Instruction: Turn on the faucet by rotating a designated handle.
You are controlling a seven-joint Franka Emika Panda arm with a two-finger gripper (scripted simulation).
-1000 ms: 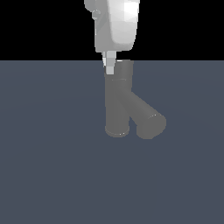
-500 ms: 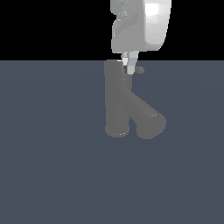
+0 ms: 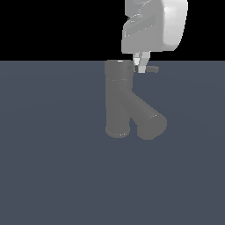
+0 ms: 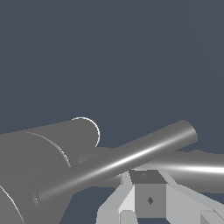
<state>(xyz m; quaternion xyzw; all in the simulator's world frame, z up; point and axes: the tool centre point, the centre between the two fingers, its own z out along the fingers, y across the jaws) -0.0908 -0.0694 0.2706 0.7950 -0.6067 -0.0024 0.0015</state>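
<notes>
The faucet (image 3: 118, 99) stands upright on the flat grey floor (image 3: 52, 176), its thick spout (image 3: 147, 116) slanting away toward four o'clock in the exterior view. From the cap at its top the handle (image 3: 149, 69), a thin grey rod, sticks out level toward three o'clock. The white gripper (image 3: 141, 62) hangs straight down from twelve o'clock, its fingertips right at the rod just beside the cap, on the exterior view's right of the faucet body. The fingers sit close together there, but whether they pinch the rod or only touch it cannot be told. In the wrist view the handle (image 4: 122, 162) runs slantwise just beyond the gripper (image 4: 148, 194), and the body (image 4: 43, 153) lies behind it.
</notes>
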